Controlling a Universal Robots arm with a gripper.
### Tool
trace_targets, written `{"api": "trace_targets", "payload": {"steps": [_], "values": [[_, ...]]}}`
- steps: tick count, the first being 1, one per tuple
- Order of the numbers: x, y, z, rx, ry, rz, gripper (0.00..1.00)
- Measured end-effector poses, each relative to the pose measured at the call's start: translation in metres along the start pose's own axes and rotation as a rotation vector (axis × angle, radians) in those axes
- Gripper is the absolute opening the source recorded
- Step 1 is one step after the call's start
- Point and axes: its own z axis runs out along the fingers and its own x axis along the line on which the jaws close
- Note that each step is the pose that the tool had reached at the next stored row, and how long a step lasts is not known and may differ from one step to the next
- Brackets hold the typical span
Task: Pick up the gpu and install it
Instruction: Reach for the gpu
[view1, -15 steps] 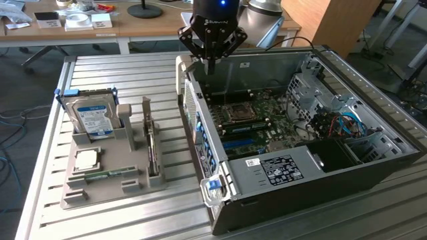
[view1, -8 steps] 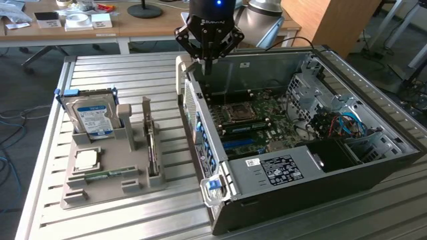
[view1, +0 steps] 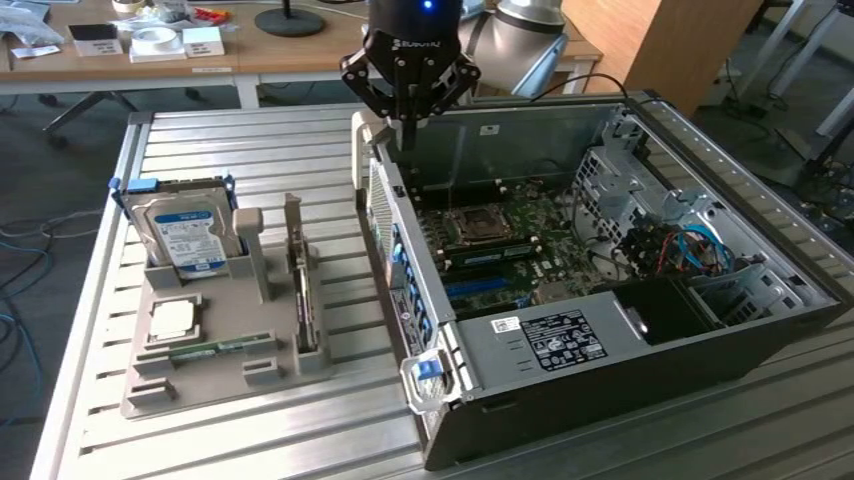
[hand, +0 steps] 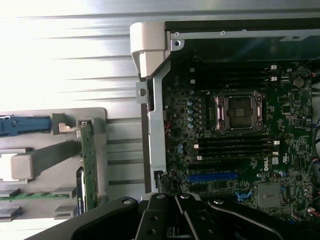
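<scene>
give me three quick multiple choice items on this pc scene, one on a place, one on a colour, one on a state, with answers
1. Where is the gpu?
A. standing on edge in the tray beside the case
B. installed inside the case
C. in the gripper

2. What colour is the long expansion slot on the motherboard?
A. red
B. blue
C. yellow

3. How is the gripper?
A. wide open
B. shut on the gpu
C. shut, holding nothing

Answers:
1 A, the card stands upright in the tray, on the exterior view's left of the case.
2 B, the wrist view shows the slot bright blue.
3 C, the gripper hangs over the case's rear edge, its fingertips together with nothing between them.
</scene>
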Motion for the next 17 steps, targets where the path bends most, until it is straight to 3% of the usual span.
{"api": "trace_targets", "payload": {"steps": [17], "values": [[0.015,-0.0011,-0.0004,0.0,0.0,0.0,0.11]]}}
